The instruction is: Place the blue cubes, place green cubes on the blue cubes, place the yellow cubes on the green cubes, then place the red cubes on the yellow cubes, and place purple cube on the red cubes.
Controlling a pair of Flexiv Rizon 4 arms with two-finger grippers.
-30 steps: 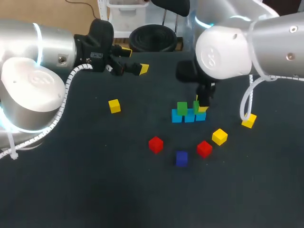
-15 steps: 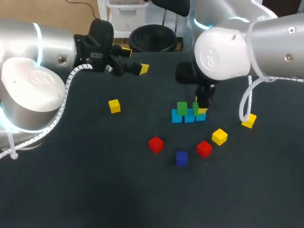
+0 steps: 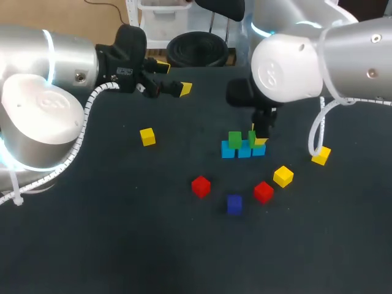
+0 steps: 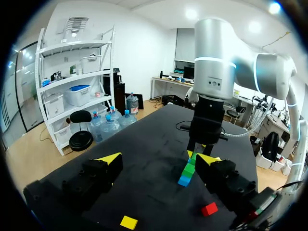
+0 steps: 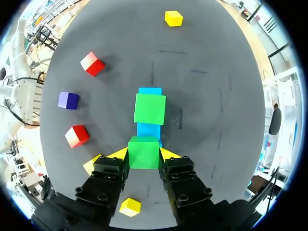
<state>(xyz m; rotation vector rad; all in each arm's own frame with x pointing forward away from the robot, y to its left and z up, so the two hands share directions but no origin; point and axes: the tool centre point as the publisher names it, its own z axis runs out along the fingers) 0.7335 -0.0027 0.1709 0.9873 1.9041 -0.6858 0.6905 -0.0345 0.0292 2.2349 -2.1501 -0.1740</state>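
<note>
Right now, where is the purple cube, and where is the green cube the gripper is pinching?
purple cube (image 3: 234, 204): head view, the middle of the cube.
green cube (image 5: 144, 152): right wrist view, the middle of its upper face.

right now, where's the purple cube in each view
Head view: purple cube between the red cubes, nearer the robot than the blue row.
Left wrist view: not in it; blue row shows.
Right wrist view: between the red cubes, beside the blue row.
Shared landmark: blue row.

Blue cubes (image 3: 228, 151), green cubes (image 3: 234, 139), yellow cubes (image 3: 147, 136), red cubes (image 3: 201, 186), purple cube (image 3: 234, 204)
</note>
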